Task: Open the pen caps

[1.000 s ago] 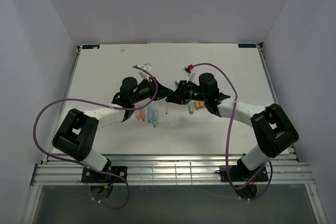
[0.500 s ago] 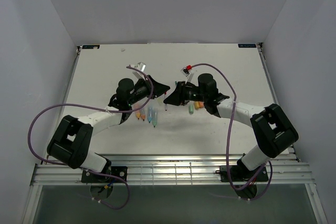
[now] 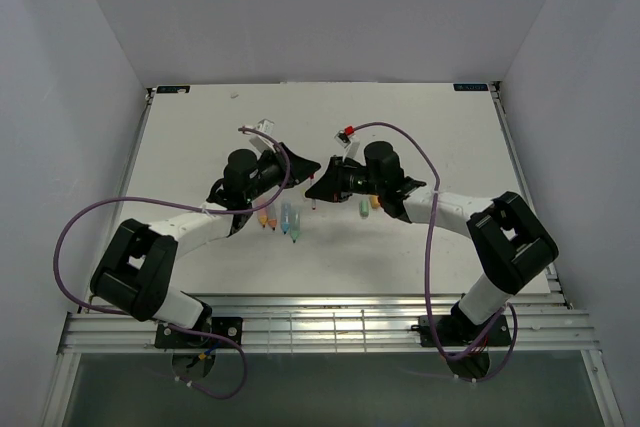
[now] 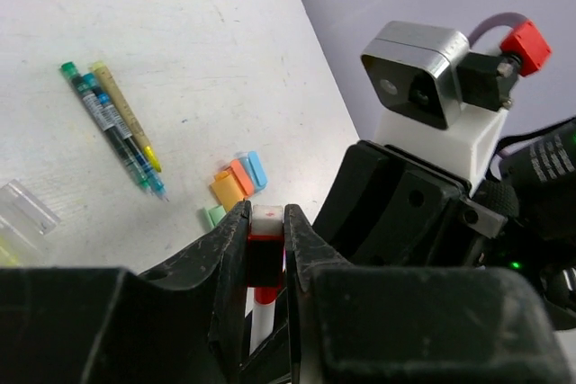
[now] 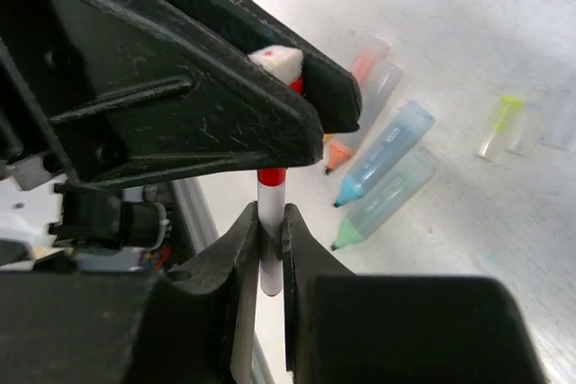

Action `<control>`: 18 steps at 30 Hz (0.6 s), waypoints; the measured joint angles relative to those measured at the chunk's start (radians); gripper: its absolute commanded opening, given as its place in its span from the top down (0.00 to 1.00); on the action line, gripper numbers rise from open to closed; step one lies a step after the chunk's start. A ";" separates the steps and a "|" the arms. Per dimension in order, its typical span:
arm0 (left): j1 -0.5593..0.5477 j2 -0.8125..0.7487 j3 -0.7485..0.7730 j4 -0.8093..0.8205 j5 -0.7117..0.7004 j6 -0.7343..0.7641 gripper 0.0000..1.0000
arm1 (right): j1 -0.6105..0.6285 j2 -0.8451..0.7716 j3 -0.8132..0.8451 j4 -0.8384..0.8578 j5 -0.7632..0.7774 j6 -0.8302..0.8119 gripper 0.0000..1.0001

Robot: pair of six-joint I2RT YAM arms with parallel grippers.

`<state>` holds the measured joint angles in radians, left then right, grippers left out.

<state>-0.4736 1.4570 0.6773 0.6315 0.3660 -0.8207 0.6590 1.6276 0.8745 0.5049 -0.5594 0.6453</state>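
Low centre in the left wrist view, the red pen cap [image 4: 265, 238] is pinched by the left gripper [image 4: 266, 222]. Just below it, the right gripper [image 5: 270, 233] clamps the pen's white barrel [image 5: 270, 200]. Loose caps [image 4: 236, 188] lie mid-frame on the table [image 4: 180, 33].

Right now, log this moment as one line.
left pincer: shut on red cap | right pincer: shut on pen barrel | cap: not clearly off | loose caps on table

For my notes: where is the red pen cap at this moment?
In the left wrist view the red pen cap sits centre, pinched in the left end effector; the right end effector grips its pen barrel just below.
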 measured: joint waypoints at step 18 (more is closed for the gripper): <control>0.057 0.062 0.236 -0.210 -0.236 -0.003 1.00 | 0.180 -0.047 0.077 -0.545 0.662 -0.314 0.92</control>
<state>-0.4168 1.5192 0.9134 0.4213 0.1299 -0.8242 0.8387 1.5803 0.9512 -0.0402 0.1024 0.3309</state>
